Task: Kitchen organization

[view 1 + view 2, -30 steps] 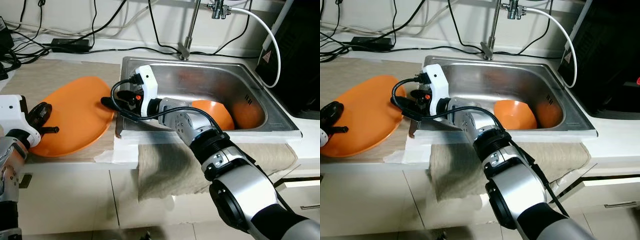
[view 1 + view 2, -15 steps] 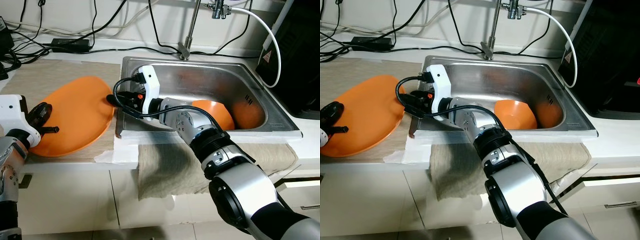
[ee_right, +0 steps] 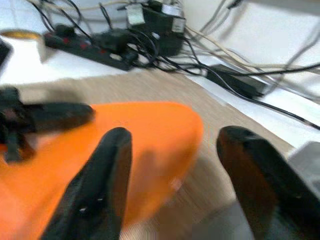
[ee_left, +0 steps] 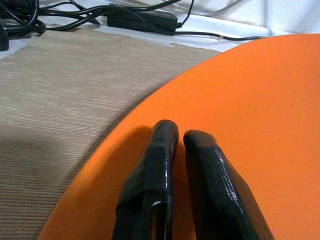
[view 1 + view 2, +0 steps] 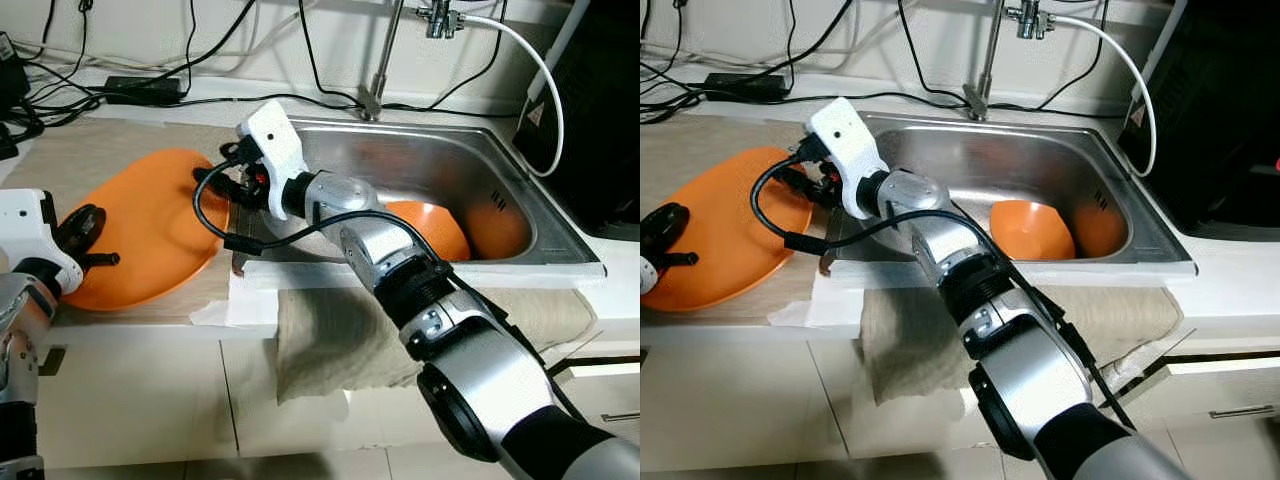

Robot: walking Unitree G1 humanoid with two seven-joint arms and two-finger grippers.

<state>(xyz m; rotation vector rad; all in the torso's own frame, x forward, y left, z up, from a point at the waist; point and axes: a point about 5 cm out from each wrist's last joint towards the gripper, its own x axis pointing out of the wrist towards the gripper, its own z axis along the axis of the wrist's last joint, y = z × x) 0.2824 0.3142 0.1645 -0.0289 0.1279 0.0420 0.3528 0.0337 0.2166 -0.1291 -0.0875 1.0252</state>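
Observation:
A large orange plate (image 5: 150,225) lies tilted on a beige mat (image 5: 110,145), left of the sink. My left gripper (image 5: 85,235) is at the plate's left rim. In the left wrist view, the left gripper (image 4: 180,134) has its fingers shut side by side over the orange surface. My right gripper (image 5: 215,175) hovers open at the plate's right rim. The right wrist view shows the right gripper (image 3: 175,135) with wide-spread fingers and the plate (image 3: 145,145) beyond them. An orange bowl (image 5: 425,225) sits in the steel sink (image 5: 500,160).
A tap (image 5: 380,60) rises behind the sink. Black cables and a power adapter (image 5: 140,90) lie along the back of the counter. A beige towel (image 5: 340,330) hangs over the front edge. A black appliance (image 5: 600,120) stands at the right.
My right gripper has risen from the plate's right edge and swung up and back, its wrist turned. The left gripper and plate have barely moved.

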